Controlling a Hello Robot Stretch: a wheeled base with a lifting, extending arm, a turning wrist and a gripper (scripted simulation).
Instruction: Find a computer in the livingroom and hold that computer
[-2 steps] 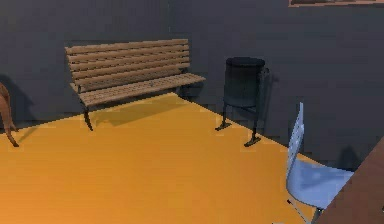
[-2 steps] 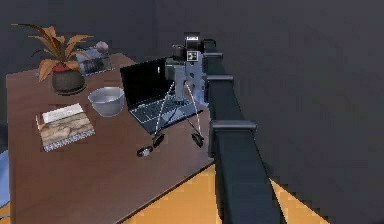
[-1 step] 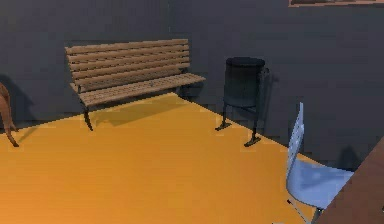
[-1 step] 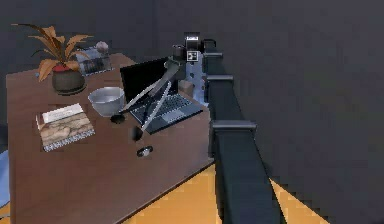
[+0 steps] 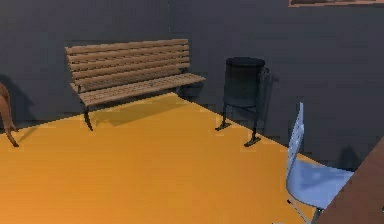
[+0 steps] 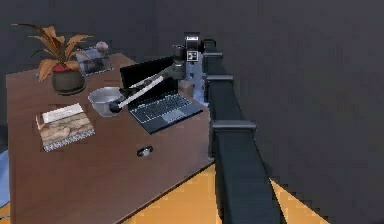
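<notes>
The open laptop [image 6: 160, 98] sits on a brown wooden table [image 6: 100, 175], near its far-right edge in the arm side view, screen up and keyboard facing the table's middle. The gripper [image 6: 128, 100] reaches across the laptop, its thin fingers slanting toward 8 o'clock; with laptop and bowl behind it, I cannot tell whether it holds anything. A pale bowl [image 6: 103, 97] stands just beside the laptop at 9 o'clock, its contents unclear. At 10 o'clock a dark pot [image 6: 68, 80] holds an orange-leaved plant [image 6: 55, 42]. A book lies at 8 o'clock. The forward view shows a black bin [image 5: 243, 80], inside unseen, with a wooden bench [image 5: 130, 68] at its 9 o'clock
</notes>
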